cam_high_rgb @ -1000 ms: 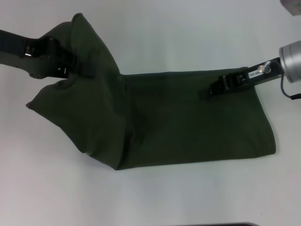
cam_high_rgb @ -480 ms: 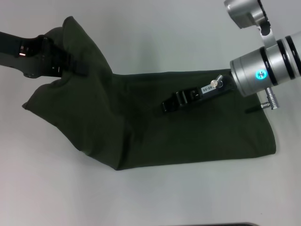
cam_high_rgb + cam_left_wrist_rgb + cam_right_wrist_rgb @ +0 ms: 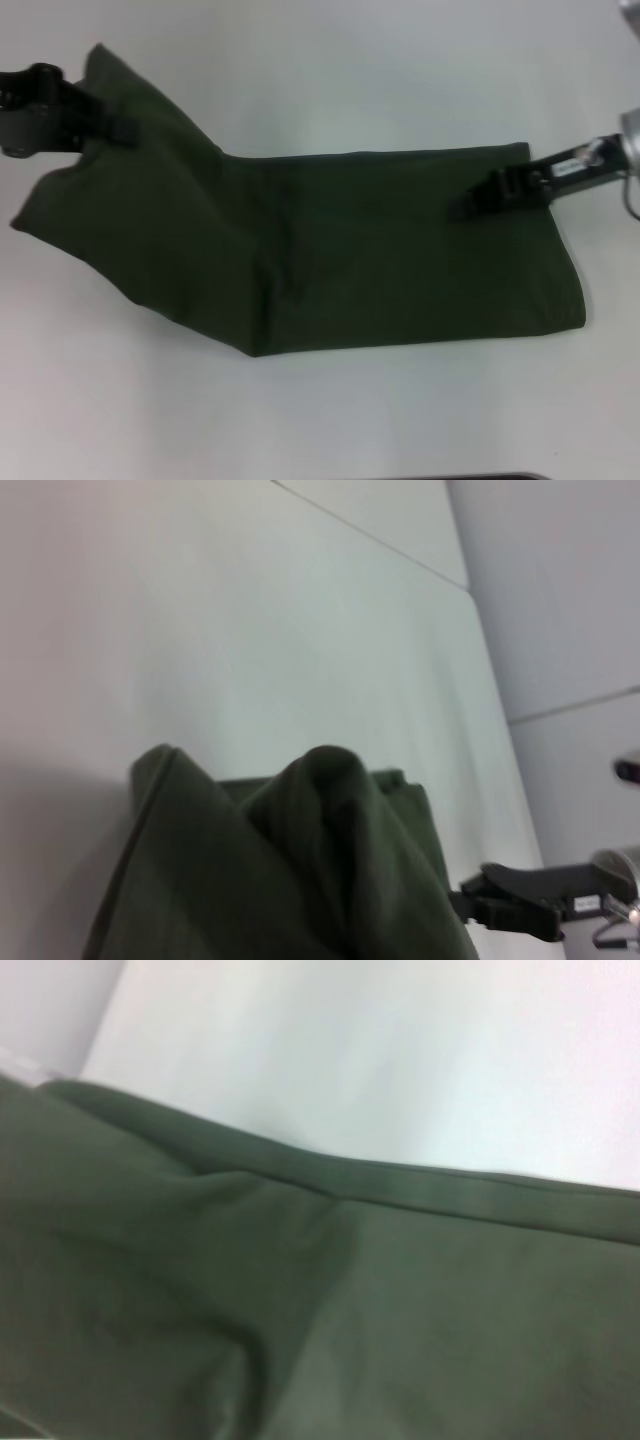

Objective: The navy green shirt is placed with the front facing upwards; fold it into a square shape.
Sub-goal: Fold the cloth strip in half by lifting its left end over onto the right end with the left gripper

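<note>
The navy green shirt [image 3: 330, 250] lies on the white table [image 3: 350, 80] as a long dark olive band running left to right, with no lettering showing. My left gripper [image 3: 105, 128] is at the far upper left, shut on the shirt's left end, which it holds bunched and raised [image 3: 300, 880]. My right gripper [image 3: 468, 205] sits low over the shirt's upper right part, near the top edge. From the left wrist it appears beyond the cloth [image 3: 470, 900]. The right wrist view is filled by shirt fabric and its folded edge [image 3: 300, 1310].
White table surrounds the shirt on all sides. A dark object [image 3: 450, 477] shows at the bottom edge of the head view. The table's far edge and a grey wall [image 3: 560, 600] appear in the left wrist view.
My left gripper has pulled the shirt's left end further left, stretching the cloth flatter. My right gripper swept in over the shirt's middle, then drew back to the upper right.
</note>
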Controlling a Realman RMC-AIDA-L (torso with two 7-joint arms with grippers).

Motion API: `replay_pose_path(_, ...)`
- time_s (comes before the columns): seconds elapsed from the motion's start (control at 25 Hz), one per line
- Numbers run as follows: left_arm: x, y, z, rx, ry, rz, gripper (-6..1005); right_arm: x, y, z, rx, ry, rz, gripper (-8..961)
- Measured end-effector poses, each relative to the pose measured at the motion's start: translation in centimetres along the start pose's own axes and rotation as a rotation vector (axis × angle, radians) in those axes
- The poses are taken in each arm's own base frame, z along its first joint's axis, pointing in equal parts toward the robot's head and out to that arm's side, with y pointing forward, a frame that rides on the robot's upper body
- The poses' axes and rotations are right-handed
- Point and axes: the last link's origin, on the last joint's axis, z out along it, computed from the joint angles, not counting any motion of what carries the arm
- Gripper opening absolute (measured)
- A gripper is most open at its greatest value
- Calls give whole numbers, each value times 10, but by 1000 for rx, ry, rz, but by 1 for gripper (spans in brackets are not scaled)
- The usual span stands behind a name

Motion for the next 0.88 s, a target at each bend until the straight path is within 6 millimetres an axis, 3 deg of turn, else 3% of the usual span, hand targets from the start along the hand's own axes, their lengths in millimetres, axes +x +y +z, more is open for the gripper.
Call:
replay_pose_path(0.2,0,-11,-24,41,58,-33,78,10,-19,-21,38,-33,55,14)
replay_pose_path(0.52,1,-18,-48,92,98,-58,78,9,-27,-33,72,-41,71,15)
replay_pose_path(0.72,-3,-19,-52,101,96,-68,78,8,-31,-39,95,-45,76,14)
replay_pose_path(0.88,-7,-9,-42,41,57,-49,78,7,-33,-42,114,-40,74,14)
